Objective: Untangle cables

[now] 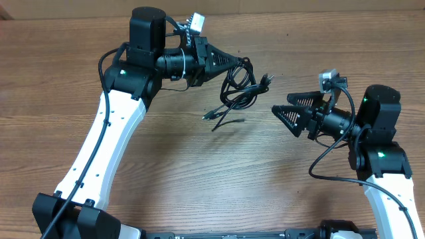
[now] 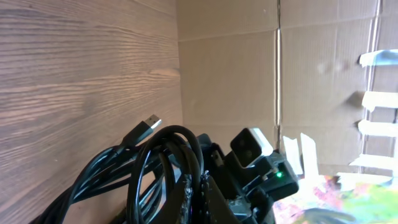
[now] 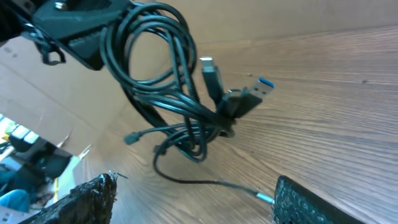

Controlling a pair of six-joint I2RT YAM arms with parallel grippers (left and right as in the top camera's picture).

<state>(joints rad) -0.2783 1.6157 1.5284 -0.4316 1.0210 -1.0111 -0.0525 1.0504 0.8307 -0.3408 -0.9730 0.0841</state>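
**Clerk:** Item one, your left gripper?

**Arm:** My left gripper point(image 1: 238, 63) sits near the far edge of the bench point(image 1: 166, 172), about halfway along it. It is closed on the top loop of the cables point(image 1: 240, 89).

**Clerk:** Item two, the cables?

**Arm:** Thin black leads, looped and knotted into one bunch. The bunch hangs from that gripper, just on the near side of it. One blue-tongued plug point(image 3: 261, 84) sticks out to the side. One silver-tipped lead point(image 3: 264, 198) trails away from the bunch, high over the wood. The bunch itself hangs clear of the bench.

**Clerk:** Item three, your right gripper?

**Arm:** My right gripper point(image 1: 282, 109) is toward the right edge, near the bunch but apart from it. It is spread wide with nothing between its fingers point(image 3: 93, 199).

**Clerk:** Anything else?

**Arm:** A cardboard wall point(image 2: 249, 74) stands along the far edge.
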